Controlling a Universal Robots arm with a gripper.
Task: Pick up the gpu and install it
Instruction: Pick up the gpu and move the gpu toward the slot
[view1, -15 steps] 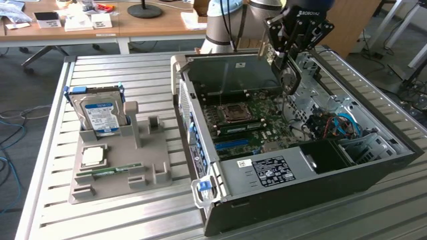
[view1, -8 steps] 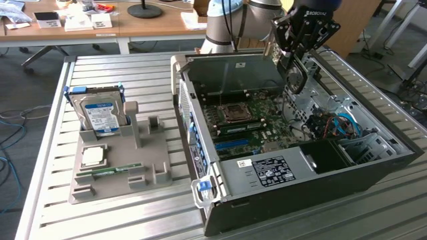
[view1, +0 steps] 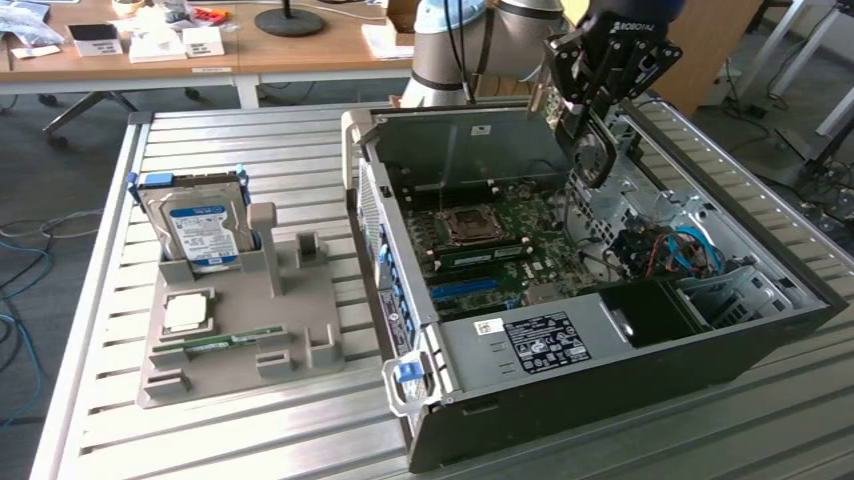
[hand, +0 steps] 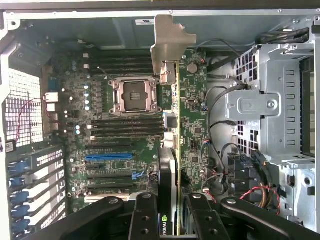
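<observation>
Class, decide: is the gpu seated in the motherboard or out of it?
Out. The tool grips the gpu, which hangs clear above the motherboard, seated in no slot.

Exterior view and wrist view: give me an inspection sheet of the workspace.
Surface: slatted metal table carrying an open computer case and a grey holder.
Job's things: gpu held edge-on above the motherboard, not yet seated.
Clutter: hard drive, CPU and memory stick in the holder.
Gripper: gripper shut on the gpu.
Cables: blue and red cables inside the case.
Surroundings: wooden desks; floor cables.
</observation>
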